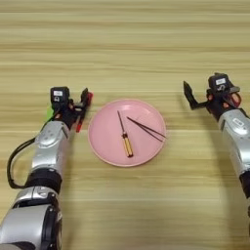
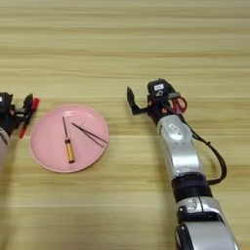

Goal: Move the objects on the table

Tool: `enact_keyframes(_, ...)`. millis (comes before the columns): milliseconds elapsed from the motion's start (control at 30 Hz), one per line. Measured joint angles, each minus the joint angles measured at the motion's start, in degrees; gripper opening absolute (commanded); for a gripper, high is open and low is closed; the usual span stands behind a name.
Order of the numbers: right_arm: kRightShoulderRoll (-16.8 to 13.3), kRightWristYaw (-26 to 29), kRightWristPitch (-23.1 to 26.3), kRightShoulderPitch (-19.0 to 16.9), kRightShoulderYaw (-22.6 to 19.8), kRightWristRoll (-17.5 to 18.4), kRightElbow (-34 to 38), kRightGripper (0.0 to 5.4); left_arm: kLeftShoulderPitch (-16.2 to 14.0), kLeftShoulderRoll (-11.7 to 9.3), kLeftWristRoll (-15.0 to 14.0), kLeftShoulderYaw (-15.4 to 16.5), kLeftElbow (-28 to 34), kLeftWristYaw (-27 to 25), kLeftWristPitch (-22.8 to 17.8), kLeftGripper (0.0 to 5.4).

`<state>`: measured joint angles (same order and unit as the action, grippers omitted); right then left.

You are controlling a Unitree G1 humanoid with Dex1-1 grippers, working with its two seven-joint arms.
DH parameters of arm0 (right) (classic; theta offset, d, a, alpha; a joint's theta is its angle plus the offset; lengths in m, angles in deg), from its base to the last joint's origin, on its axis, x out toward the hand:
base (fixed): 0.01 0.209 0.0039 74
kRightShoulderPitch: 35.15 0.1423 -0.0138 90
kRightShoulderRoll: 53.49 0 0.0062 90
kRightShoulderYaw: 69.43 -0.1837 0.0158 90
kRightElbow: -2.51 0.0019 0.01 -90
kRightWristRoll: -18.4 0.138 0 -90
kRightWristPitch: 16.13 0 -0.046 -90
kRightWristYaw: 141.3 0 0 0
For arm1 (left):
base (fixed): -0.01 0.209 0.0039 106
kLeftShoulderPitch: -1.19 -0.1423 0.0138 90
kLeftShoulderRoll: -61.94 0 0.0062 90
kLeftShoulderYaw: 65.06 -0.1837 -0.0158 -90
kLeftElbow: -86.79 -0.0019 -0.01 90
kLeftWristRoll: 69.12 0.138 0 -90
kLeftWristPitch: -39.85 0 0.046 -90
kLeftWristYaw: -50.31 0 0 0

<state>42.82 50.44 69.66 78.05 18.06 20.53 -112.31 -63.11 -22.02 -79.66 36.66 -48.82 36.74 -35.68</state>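
Red marker pen point(image 1: 84, 113) sits between the half-open black fingers of the left gripper point(image 1: 82, 108), just off the left rim of the pink plate point(image 1: 105, 146); its long axis runs up and slightly right, red cap end highest, lower tip slanting down toward the arm. Jaws are half open around the barrel, and the pen appears raised or barely touching the table point(image 1: 127, 49); contact cannot be settled from these views. A sliver of bright-green block point(image 1: 50, 114) shows just behind the left wrist, mostly hidden by the arm. Outward from there, on the plate: black tweezers point(image 1: 146, 129) lying diagonally, joined end toward upper left, spread end at the right rim; beside them a small screwdriver point(image 1: 124, 136) with an orange-yellow handle, shaft pointing up-left, handle near the plate's lower middle. The two are near but apart along most of their length. Right gripper point(image 2: 134, 105) hovers right of the plate, well apart from it, one black finger standing out to its left; it is open, and red-handled scissors are seen at it. Judgement: the plate lies directly right of the pen, so the left arm is the nearer one, and a short rightward carry would bring the pen over the rim. Risk: pen landing across the tweezers.
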Motion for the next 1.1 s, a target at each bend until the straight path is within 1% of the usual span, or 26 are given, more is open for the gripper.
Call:
enact_keyframes(100, 0.0, 0.0, 0.0, 0.0, 0.0, 0.0, 0.0, 5.4, 0.0, 0.1, 0.0, 0.3, 0.1, 0.7, 0.6, 3.95)
enact_keyframes(267, 0.0, 0.0, -0.1, 0.1, -0.2, 0.1, -0.2, 5.4, 0.0, 0.2, 0.0, 0.8, 0.6, 1.6, 2.0, 4.57)
enact_keyframes(300, 0.1, -0.1, -0.1, 0.1, -0.3, 0.2, -0.3, 5.4, 0.0, 0.2, 0.0, 0.9, 0.6, 1.7, 2.1, 4.59)
enact_keyframes(367, 0.2, -0.1, -0.1, 0.1, -0.4, 0.3, -0.4, 5.4, 0.0, 0.2, 0.1, 0.9, 0.6, 1.9, 2.2, 4.82)
enact_keyframes(433, 0.6, -0.2, -0.3, 0.2, -0.7, 0.5, -0.8, 5.4, 0.0, 0.1, 0.2, 1.0, 0.6, 2.3, 2.4, 4.89)
enact_keyframes(467, 0.7, -0.3, -0.3, 0.3, -1.0, 0.5, -0.9, 5.4, 0.0, 0.1, 0.2, 1.0, 0.6, 2.4, 2.6, 5.07)
enact_keyframes(567, 0.7, -1.1, -0.4, 0.6, -1.9, 0.7, -1.1, 5.4, 0.0, 0.0, 0.2, 1.3, 0.6, 2.9, 2.9, 5.34)
enact_keyframes(633, 0.8, -1.1, -0.4, 0.6, -2.1, 1.0, -1.3, 5.4, 0.0, -0.1, 0.3, 1.3, 0.6, 3.3, 3.6, 5.4)
enact_keyframes(700, 0.8, -1.3, -0.4, 0.6, -2.3, 1.3, -1.4, 5.4, -0.2, -0.6, 0.7, 1.4, 1.0, 3.6, 3.8, 5.4)
enact_keyframes(767, 0.8, -1.3, -0.5, 0.7, -2.4, 1.4, -1.4, 5.4, -0.8, -1.6, 1.4, 1.3, 2.2, 4.2, 3.8, 5.4)
enact_keyframes(867, 0.9, -1.4, -1.1, 0.7, -2.5, 1.4, -1.4, 5.4, -1.8, -3.1, 1.5, 1.6, 2.9, 4.3, 3.7, 5.4)
enact_keyframes(1000, 1.0, -1.6, -1.3, 0.8, -3.5, 2.1, -1.5, 5.4, -2.3, -4.5, 1.4, 2.1, 2.9, 4.2, 3.7, 5.4)
enact_keyframes(1100, 1.0, -1.6, -1.3, 1.0, -3.8, 2.6, -1.6, 5.4, -3.7, -5.5, 1.3, 2.5, 3.1, 3.3, 3.4, 5.4)
